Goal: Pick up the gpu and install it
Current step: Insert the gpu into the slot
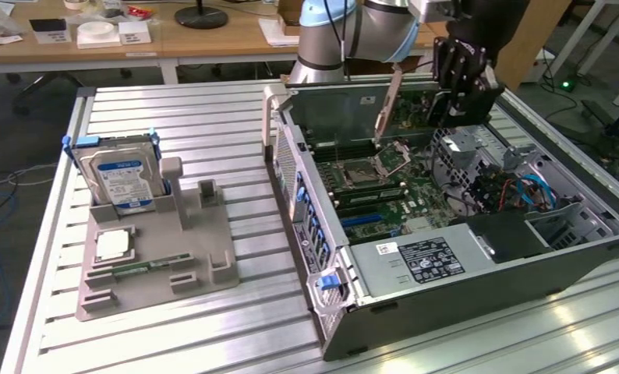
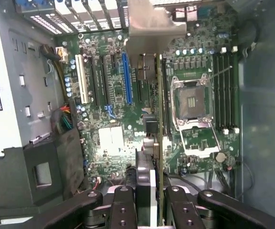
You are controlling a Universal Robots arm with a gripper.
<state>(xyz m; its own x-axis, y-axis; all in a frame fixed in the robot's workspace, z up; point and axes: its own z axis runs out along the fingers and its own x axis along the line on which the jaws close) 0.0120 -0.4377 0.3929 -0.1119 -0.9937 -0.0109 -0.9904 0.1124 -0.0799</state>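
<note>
Over the open case (image 1: 465,300), toward the table's (image 1: 185,117) far edge: gripper (image 1: 462,86) clenched on the gpu (image 2: 149,157), one finger (image 2: 123,210) against each face. Held on edge over the motherboard (image 2: 108,138), between the blue slot (image 2: 127,76) and the CPU socket (image 2: 193,102), bracket end toward the slot covers (image 2: 87,12). Near the table's edge at the exterior view's left, a hard drive (image 1: 122,175) upright in a gray stand (image 1: 164,257).
</note>
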